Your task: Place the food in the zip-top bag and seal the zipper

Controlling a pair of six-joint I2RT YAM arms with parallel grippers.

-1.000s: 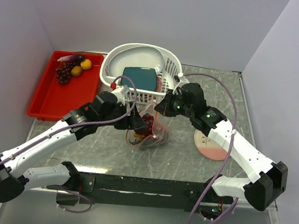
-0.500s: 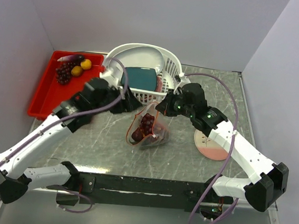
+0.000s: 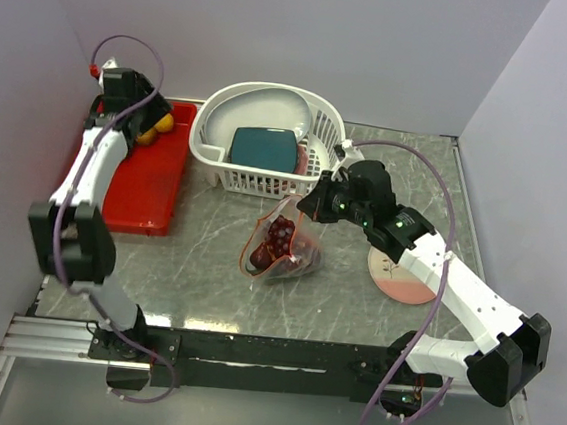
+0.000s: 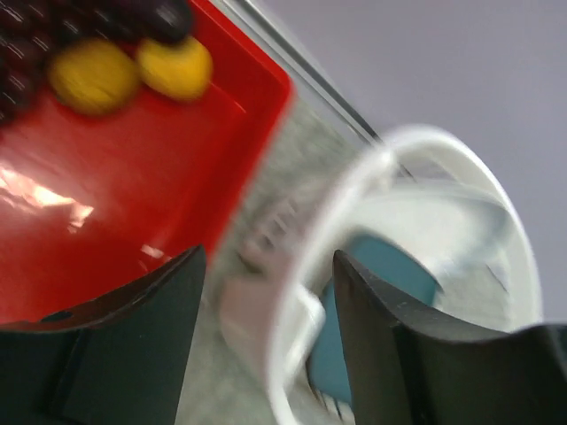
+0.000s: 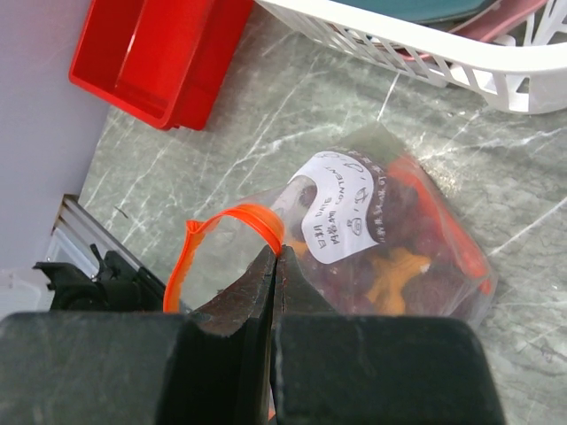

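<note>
Behind zip-top bag (image 3: 282, 247), white basket (image 3: 252, 179)

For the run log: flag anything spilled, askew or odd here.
Nothing is spilled or damaged. The only untidy thing is the zip-top bag, slumped on the table with its zipper gaping, one edge pinched by the right gripper. Two yellow fruit lie in the red tray.

- Top external: fixed, high behind the arm bases, looking down and forward; takes in the whole table (image 3: 205, 295);
- Left wrist: very near, blurred; red tray (image 4: 115, 212) corner and white basket (image 4: 434, 140) rim;
- Right wrist: near, angled down on the zip-top bag (image 5: 354, 221); tray and basket along its top edge, common to all three views.
</note>
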